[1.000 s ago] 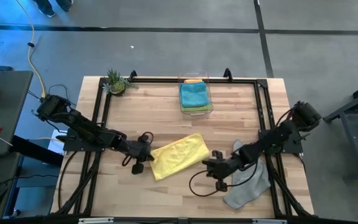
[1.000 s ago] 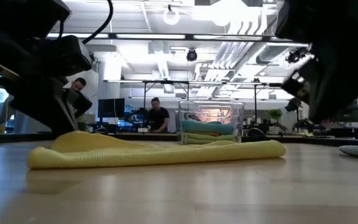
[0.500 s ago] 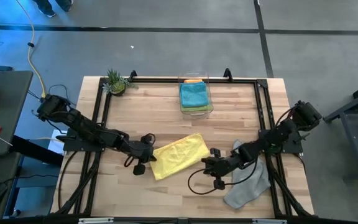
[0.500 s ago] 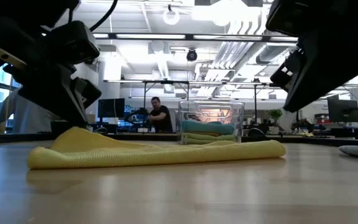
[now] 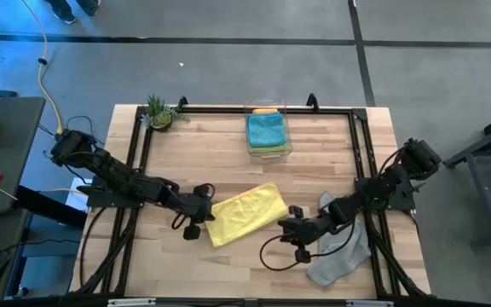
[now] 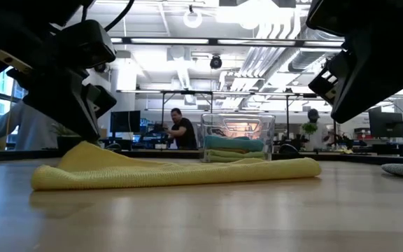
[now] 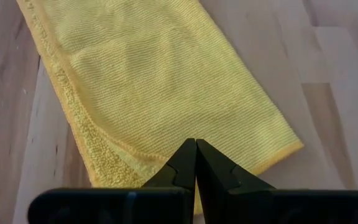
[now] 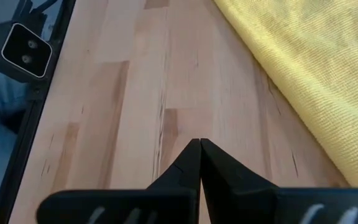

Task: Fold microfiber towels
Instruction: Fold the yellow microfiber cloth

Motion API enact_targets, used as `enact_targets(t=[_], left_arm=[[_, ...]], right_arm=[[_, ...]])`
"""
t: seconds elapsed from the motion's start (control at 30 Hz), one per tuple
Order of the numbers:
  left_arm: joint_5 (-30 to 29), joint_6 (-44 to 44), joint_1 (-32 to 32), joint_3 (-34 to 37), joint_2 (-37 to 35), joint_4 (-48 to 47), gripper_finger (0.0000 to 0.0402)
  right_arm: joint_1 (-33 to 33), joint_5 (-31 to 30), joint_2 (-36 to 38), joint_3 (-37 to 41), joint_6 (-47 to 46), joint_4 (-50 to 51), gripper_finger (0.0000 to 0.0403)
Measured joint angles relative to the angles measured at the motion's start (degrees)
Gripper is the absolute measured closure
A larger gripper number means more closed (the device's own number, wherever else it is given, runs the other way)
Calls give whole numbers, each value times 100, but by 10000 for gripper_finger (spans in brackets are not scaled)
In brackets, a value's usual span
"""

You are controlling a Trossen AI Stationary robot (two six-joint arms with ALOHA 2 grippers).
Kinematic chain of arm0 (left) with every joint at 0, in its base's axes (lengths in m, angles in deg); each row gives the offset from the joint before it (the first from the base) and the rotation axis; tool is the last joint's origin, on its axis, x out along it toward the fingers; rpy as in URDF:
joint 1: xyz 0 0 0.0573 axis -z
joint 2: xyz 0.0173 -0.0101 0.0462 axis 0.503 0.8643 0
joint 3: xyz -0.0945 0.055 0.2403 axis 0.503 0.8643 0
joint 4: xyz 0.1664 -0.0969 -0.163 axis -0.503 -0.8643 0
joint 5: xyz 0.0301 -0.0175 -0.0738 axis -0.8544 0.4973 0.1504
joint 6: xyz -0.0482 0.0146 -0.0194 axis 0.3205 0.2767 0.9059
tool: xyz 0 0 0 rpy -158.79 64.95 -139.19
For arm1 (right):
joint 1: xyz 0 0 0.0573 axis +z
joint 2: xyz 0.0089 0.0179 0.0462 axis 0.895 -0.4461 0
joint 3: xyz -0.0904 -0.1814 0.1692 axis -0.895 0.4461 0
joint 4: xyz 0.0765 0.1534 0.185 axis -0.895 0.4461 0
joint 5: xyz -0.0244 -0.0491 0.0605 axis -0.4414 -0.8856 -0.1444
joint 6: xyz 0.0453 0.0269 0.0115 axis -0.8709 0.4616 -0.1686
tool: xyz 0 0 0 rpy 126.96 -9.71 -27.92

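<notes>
Behind yellow towel point(image 5: 245, 213), clear bin point(image 5: 268, 130)

Bare table point(image 5: 228, 166) lying open between yellow towel point(image 5: 244, 213) and clear bin point(image 5: 268, 134); grey towel point(image 5: 339, 251) crowding right edge, potted plant point(image 5: 158, 112) sitting at far-left corner

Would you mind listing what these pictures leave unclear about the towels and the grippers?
- Towels in the clear bin: the high view shows teal on top with orange and green edges; the rest is covered.
- Grey towel: partly under the right arm; cut off by the low view's edge.
- Left gripper: whether it touches the yellow towel.
- Right gripper: shut, over bare table.
</notes>
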Motion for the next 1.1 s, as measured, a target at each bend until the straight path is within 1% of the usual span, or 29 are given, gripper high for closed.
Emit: enact_targets(t=[0.2,0.3,0.37,0.47,0.7,0.83,1.1], left_arm=[[-26,-8,-77,0,0,3,401],[-5,-149,-90,0,0,3,401],[85,-195,-87,0,0,3,401],[201,-253,-88,0,0,3,401],[378,-323,-189,12,0,22,401],[473,-348,-275,15,0,25,401],[789,-499,-429,18,-24,194,402]], right_arm=[[26,3,0,0,-1,15,403],[26,2,0,0,-40,68,403],[6,-35,0,0,-209,195,403],[-113,-249,-80,11,-354,290,403],[-489,-225,-172,-2,-320,424,403],[-547,-234,-133,-122,-127,526,403],[-582,-220,-148,-120,-230,675,403]])
